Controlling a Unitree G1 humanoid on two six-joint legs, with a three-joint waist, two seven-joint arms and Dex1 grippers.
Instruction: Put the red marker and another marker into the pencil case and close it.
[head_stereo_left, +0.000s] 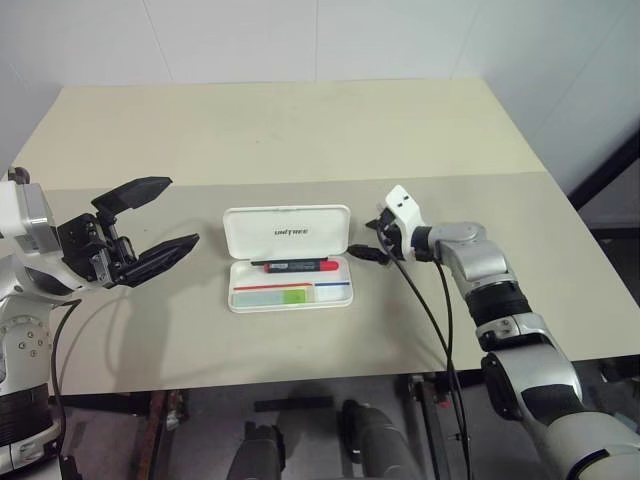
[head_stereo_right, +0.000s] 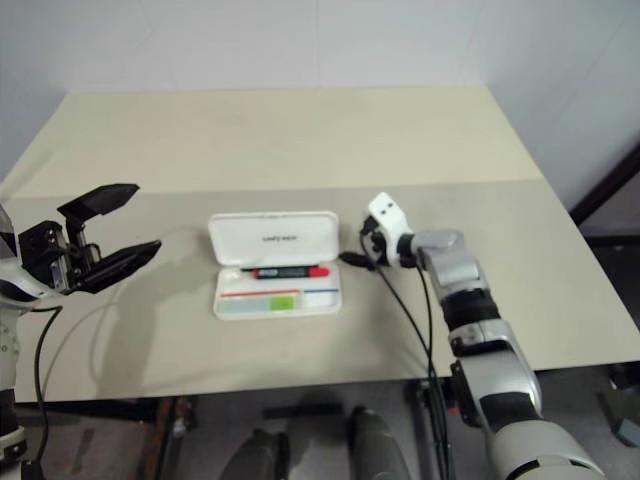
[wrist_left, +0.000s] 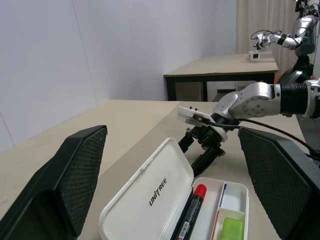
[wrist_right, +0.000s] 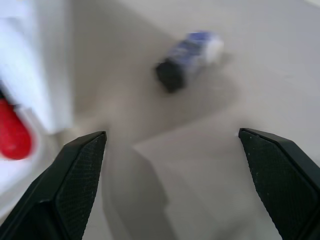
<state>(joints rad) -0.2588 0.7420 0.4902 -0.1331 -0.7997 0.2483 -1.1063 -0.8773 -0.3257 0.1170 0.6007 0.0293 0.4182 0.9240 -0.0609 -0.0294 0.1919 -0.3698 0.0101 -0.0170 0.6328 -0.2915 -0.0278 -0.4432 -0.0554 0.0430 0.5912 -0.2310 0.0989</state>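
The pencil case lies open in the middle of the table, its white lid tilted back and its tray toward me. The red marker lies along the tray's far side. The light-green block rests in the tray's near part. My right gripper hovers just off the case's right end, open and empty, pointing toward it. My left gripper is raised to the left of the case, open wide with nothing in it. In the left wrist view the lid and red marker lie between its fingers.
The beige table stretches wide behind and around the case. A small dark object with a pale end lies on the table ahead of the right gripper. Black cables hang from the right arm over the table's front edge.
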